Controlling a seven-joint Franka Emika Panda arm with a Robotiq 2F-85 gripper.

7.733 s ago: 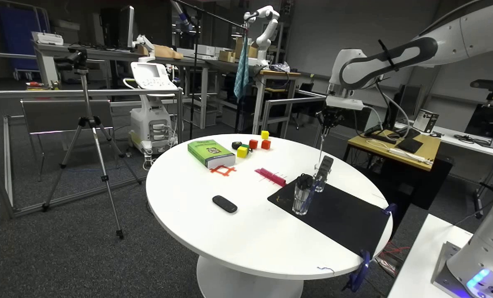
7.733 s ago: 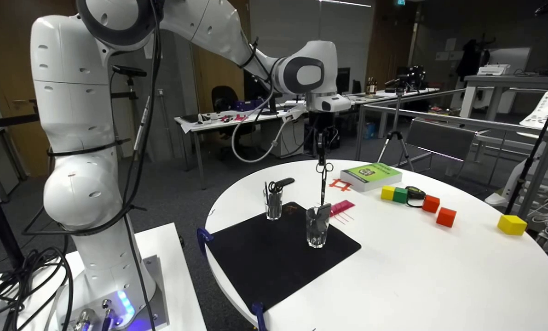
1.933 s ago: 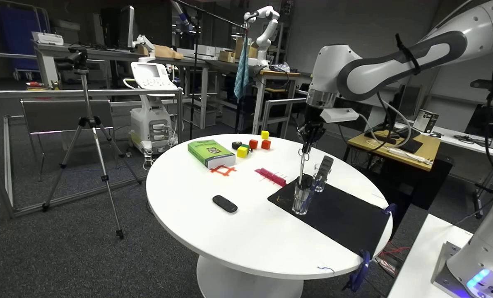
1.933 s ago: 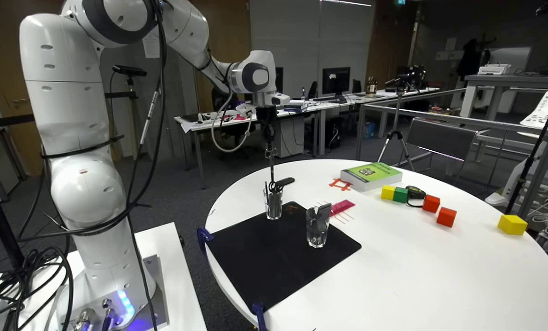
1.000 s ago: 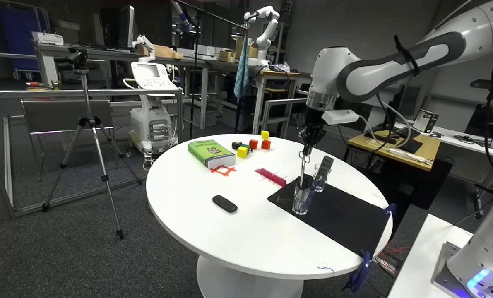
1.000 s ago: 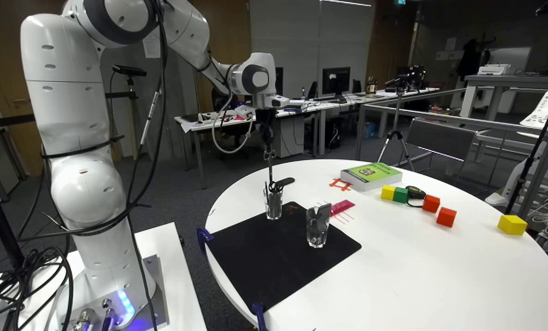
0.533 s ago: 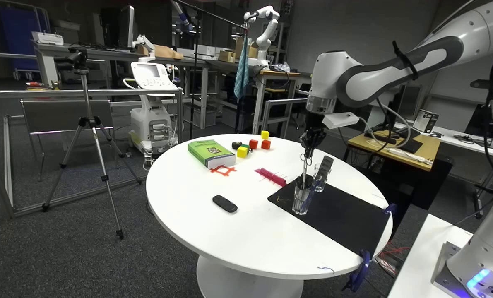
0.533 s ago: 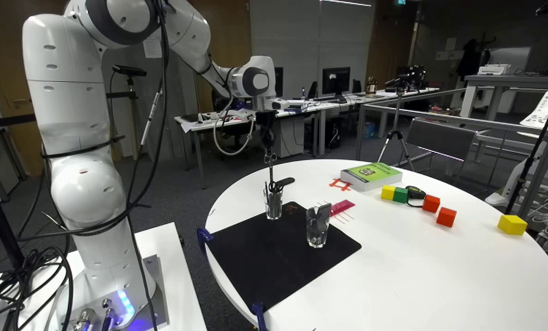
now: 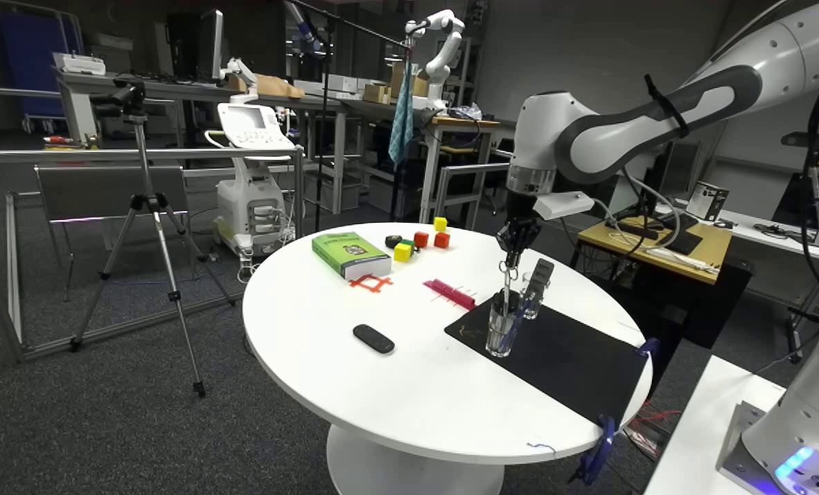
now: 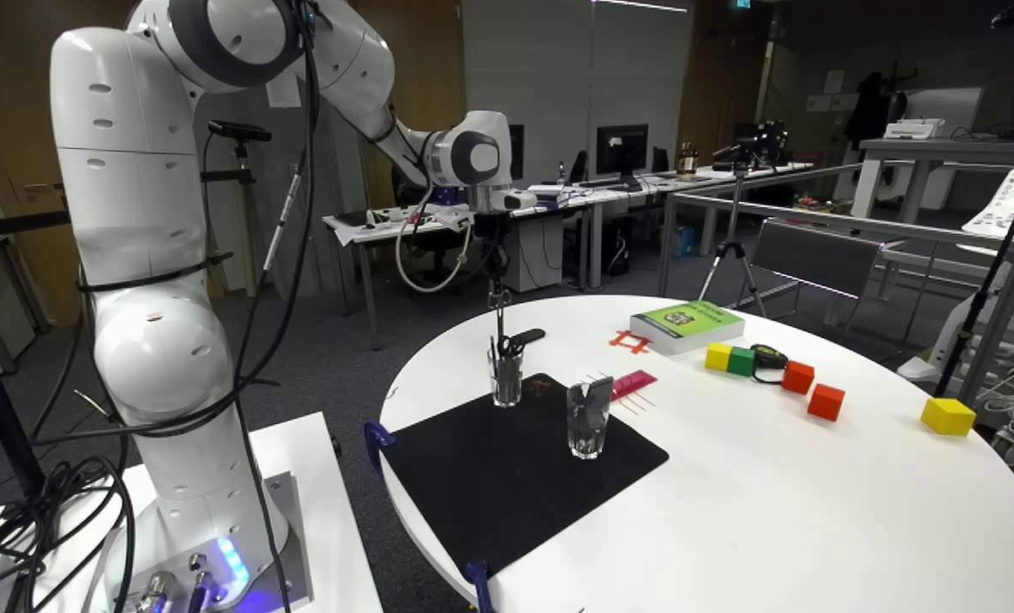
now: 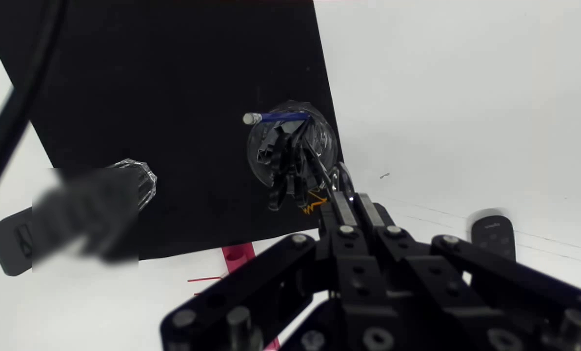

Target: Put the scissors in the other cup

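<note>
Close to mat's edge (image 9: 529,377), scissors (image 9: 507,286) enter 1 cup (image 9: 497,337).

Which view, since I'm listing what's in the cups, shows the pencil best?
The wrist view: there the pencil is largest, its blue colour and white end plain. Both exterior views show less: a small slanting blue shaft, or a thin dark stick, likely the pencil.
</note>
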